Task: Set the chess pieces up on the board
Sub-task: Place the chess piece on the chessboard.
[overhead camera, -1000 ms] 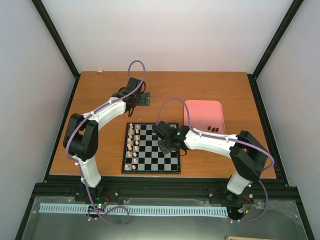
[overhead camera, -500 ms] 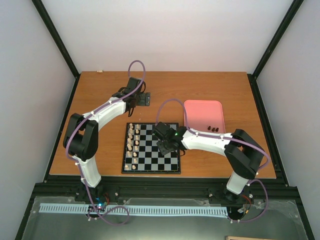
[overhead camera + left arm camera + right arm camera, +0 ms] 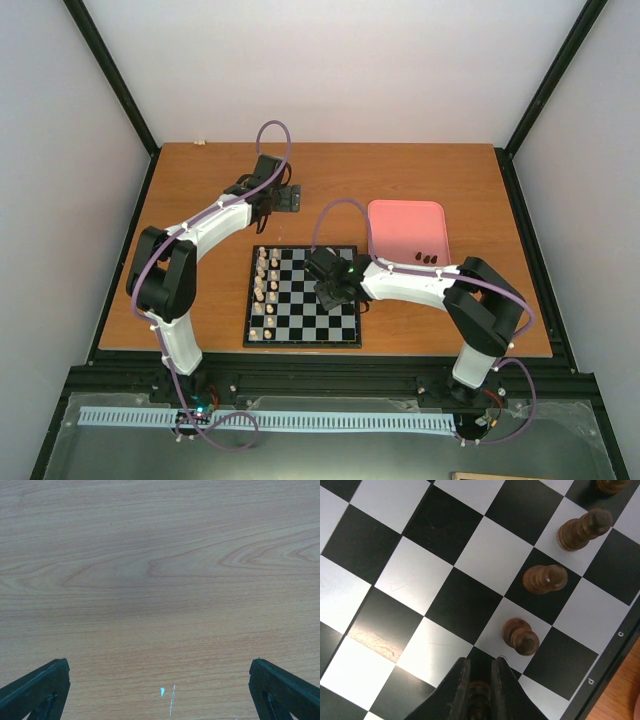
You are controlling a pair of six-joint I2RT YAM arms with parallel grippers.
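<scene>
The right fingers [image 3: 457,685] are clenched on a ribbed, turned dark-brown piece [image 3: 478,696] low over the glossy checkered board [image 3: 465,605]. It is beside a row of rounded brown chess pieces [image 3: 520,636] along the board's lettered black edge. The left fingers [image 3: 35,690] stand spread wide over the bare wood-grain surface [image 3: 160,570]. Pale walls [image 3: 340,70] enclose it.

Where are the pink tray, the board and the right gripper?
pink tray [image 3: 405,222]: top view, bare floor of the tray.
board [image 3: 300,318]: top view, a bare square.
right gripper [image 3: 481,662]: right wrist view, between fingertips holding a chess piece [image 3: 479,696].
</scene>
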